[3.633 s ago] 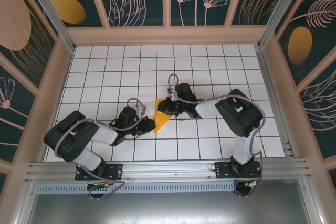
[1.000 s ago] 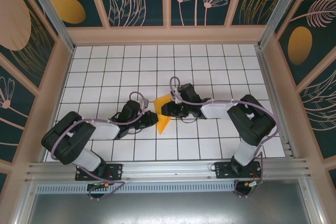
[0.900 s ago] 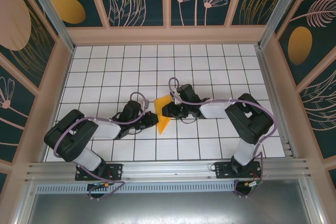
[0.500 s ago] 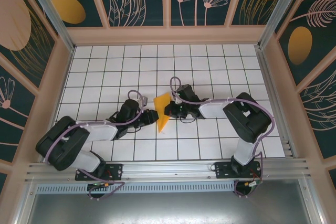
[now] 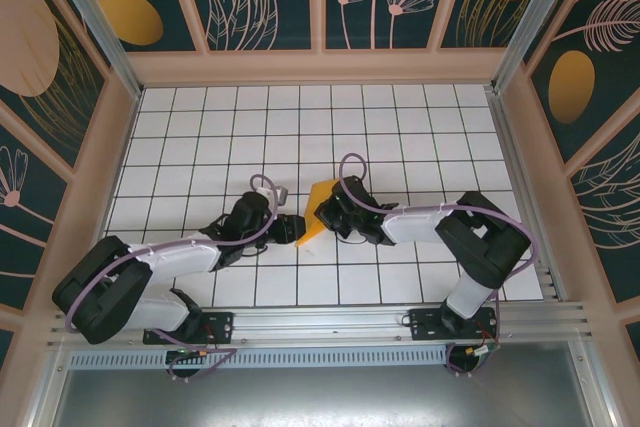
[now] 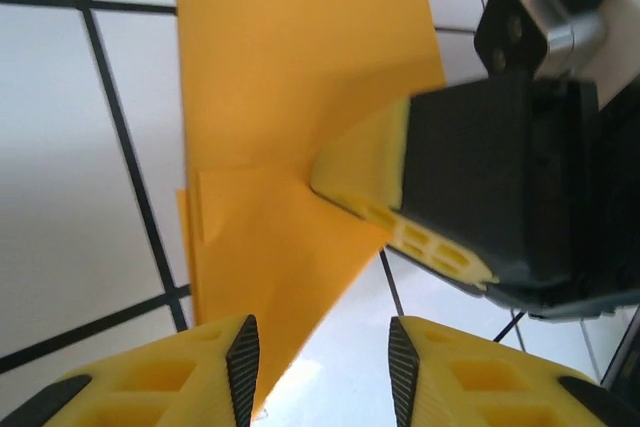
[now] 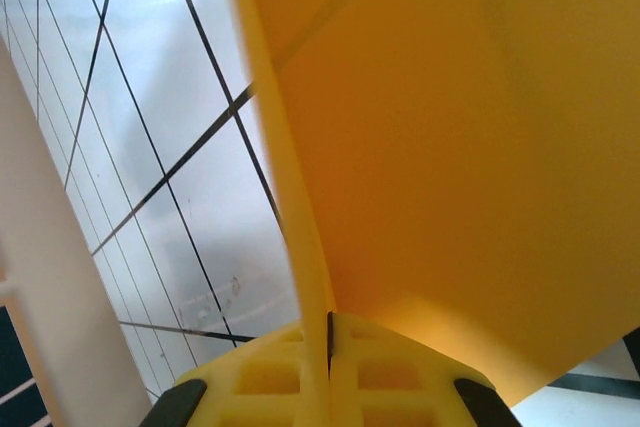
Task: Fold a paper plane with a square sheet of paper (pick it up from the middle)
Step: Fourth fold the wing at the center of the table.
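The thin orange-yellow sheet of paper, folded into a creased, angular shape, stands on edge near the middle of the white black-gridded table, between the two grippers. Just left of it, the left gripper lies low over the tiles with its jaws apart. In the left wrist view its yellow fingertips stand on either side of a gap, and the sheet's pointed lower corner reaches down beside the left-hand fingertip without being pinched. On the sheet's right side, the right gripper is clamped on the paper. In the right wrist view its yellow pads meet on a thin folded edge that rises between them.
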`<state>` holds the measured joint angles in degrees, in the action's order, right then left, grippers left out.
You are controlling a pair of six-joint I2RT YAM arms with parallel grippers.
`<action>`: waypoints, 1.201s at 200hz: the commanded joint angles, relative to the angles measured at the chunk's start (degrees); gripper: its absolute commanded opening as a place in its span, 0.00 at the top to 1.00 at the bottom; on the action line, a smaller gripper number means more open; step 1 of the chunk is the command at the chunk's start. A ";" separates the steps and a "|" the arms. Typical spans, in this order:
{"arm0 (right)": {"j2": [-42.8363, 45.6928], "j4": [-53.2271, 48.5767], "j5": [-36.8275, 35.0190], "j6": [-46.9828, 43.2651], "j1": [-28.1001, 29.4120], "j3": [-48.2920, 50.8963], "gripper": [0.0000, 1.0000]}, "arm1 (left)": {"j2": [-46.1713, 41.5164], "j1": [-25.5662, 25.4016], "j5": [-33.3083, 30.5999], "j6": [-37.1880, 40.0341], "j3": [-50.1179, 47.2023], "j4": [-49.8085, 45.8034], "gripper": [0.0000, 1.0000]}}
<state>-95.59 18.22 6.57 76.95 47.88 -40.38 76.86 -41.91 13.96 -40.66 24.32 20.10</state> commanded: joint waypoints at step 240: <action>-1.32 1.25 2.63 -0.22 -1.14 -1.01 0.96 | 12.26 -8.58 -19.14 10.05 8.20 -4.56 0.77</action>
<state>-95.79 18.31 7.81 77.25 46.92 -40.38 88.51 -50.28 -3.68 -31.46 31.73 16.25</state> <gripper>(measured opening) 0.068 0.247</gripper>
